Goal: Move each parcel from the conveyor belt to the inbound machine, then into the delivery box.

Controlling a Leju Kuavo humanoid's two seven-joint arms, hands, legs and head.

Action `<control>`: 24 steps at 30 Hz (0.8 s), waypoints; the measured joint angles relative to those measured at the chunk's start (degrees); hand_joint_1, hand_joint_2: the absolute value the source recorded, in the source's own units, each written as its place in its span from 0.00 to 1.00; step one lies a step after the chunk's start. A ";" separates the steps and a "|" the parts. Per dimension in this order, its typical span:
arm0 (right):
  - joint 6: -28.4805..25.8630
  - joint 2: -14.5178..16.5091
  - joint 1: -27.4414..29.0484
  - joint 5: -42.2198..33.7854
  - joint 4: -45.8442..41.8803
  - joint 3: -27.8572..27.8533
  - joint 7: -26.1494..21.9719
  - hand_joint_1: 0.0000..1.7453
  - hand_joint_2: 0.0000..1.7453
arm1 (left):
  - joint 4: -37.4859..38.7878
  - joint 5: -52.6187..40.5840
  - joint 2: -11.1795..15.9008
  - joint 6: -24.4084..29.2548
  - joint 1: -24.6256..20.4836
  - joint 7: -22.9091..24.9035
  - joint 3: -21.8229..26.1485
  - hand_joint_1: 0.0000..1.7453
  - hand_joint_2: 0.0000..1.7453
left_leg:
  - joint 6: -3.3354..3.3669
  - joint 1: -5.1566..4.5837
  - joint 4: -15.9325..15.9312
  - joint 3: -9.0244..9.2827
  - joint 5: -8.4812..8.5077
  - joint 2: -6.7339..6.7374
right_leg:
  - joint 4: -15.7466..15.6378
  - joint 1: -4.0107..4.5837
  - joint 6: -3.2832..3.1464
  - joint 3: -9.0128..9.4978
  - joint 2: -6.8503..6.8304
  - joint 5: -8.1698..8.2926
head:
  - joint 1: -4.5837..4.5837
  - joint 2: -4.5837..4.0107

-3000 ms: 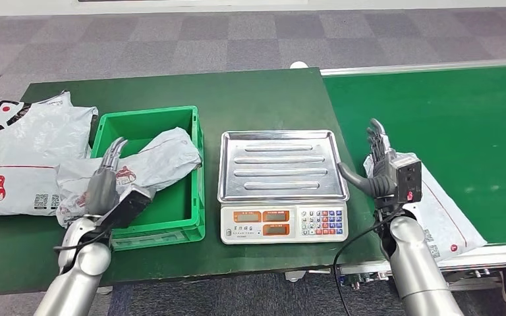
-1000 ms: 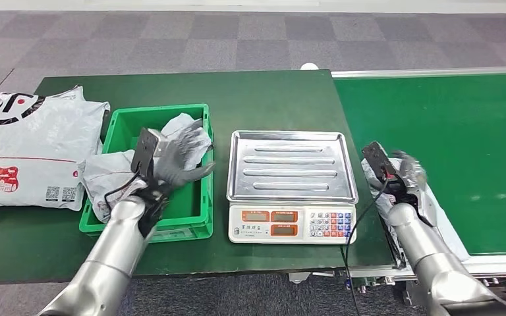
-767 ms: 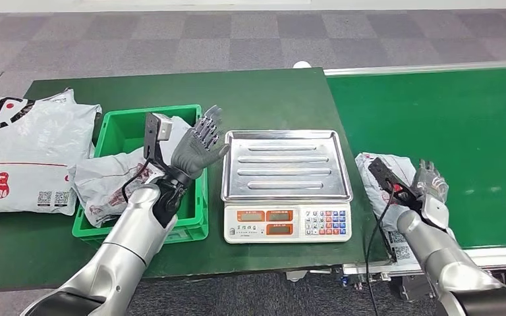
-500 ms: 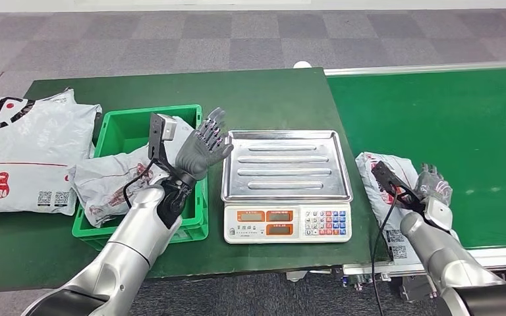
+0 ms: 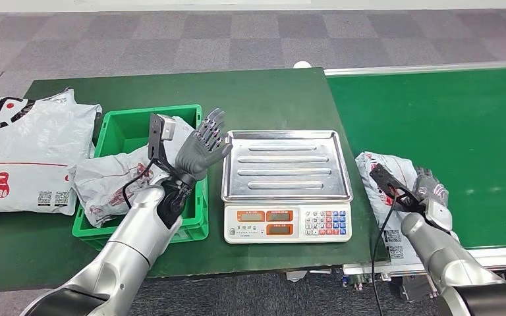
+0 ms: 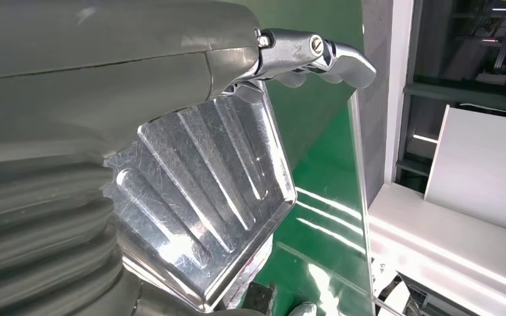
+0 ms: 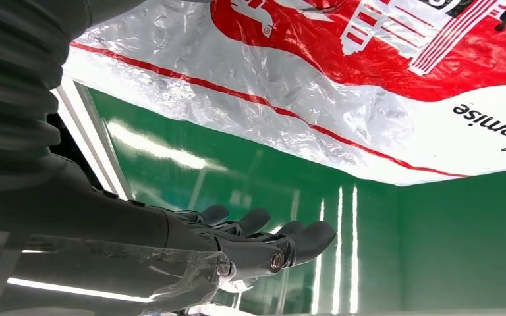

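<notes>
My right hand (image 5: 429,191) has dropped beside the parcel (image 5: 385,172), fingers apart, not gripping yet. My left hand (image 5: 199,150) has lifted clear, open and empty, so pickup comes next.

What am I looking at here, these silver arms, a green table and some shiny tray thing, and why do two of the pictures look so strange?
This is a humanoid robot sorting parcels. The wide picture is from its head, looking down at its own arms. The left hand is open and empty, raised between the green delivery box, which holds a grey parcel, and the weighing scale with its steel tray. The right hand is by a red-printed parcel at the near edge of the green conveyor belt, fingers spread; no grip is visible. More mailer bags lie on the table's far left. The strange pictures come from wrist cameras, turned sideways, close behind each hand.
</notes>
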 joint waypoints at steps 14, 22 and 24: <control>30.96 0.56 0.23 -23.65 1.03 -11.20 -15.59 0.00 1.00 | -0.31 1.13 0.87 2.82 -0.28 -1.71 -1.15 0.00 1.00 | -0.05 0.05 0.00 0.02 -0.02 0.09 | 0.00 0.06 -0.02 0.00 0.08 0.01 | 0.03 0.00; 36.36 2.44 1.54 -28.56 1.34 -19.33 -18.26 0.00 1.00 | -0.16 1.14 1.03 3.58 -0.69 -2.41 -1.48 0.00 1.00 | -0.25 0.14 -0.01 0.34 -0.24 0.80 | 0.00 0.23 -0.12 0.03 0.75 0.03 | 0.02 0.01; 36.57 2.59 1.57 -28.65 1.35 -19.92 -18.21 0.00 1.00 | -0.15 1.14 1.03 3.58 -0.69 -2.51 -1.49 0.00 1.00 | -0.26 0.21 -0.01 0.36 -0.23 0.80 | 0.00 0.27 -0.15 0.05 0.75 0.02 | 0.02 0.01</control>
